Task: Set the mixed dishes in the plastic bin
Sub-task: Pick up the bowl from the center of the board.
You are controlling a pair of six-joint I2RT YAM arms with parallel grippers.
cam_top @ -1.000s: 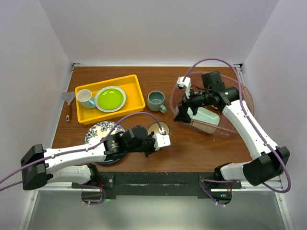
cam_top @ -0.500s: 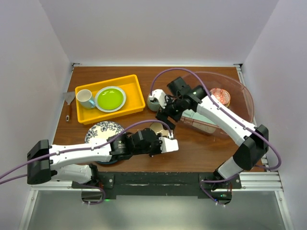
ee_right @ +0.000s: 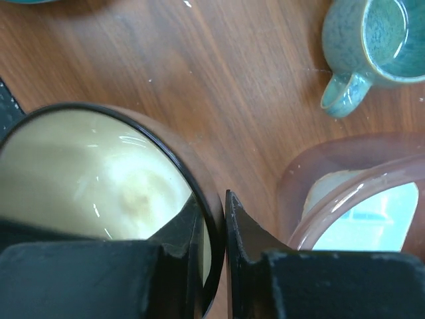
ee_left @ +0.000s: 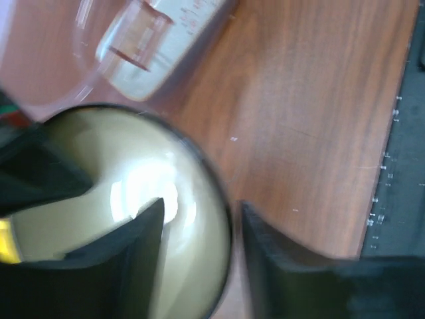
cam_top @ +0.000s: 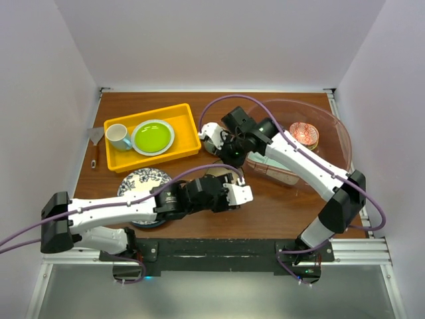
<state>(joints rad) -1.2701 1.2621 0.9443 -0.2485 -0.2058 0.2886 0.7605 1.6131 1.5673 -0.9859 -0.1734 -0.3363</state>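
Observation:
The tan bowl [ee_right: 99, 179] with its pale yellow inside sits between both grippers at the table's centre, mostly hidden in the top view [cam_top: 214, 174]. My right gripper [ee_right: 214, 199] is shut on its dark rim, one finger inside and one outside. My left gripper [ee_left: 200, 203] stands open astride the opposite rim of the bowl [ee_left: 133, 199], with gaps on both sides. The plastic bin [cam_top: 335, 136] at the right holds the mint-green tray [cam_top: 273, 164] and the red-marked plate [cam_top: 304, 133]. The grey-green mug [ee_right: 372, 33] stands beside the bin. The blue-patterned plate [cam_top: 136, 183] lies under my left arm.
A yellow tray [cam_top: 189, 129] at the back left holds a white cup [cam_top: 118, 136] and a green plate [cam_top: 153, 137]. A small spatula [cam_top: 95, 143] lies left of it. The bin's near wall [ee_right: 292, 179] is close to the right fingers.
My right arm came down to the bowl and shut on its rim. My left gripper, which held the bowl, has opened.

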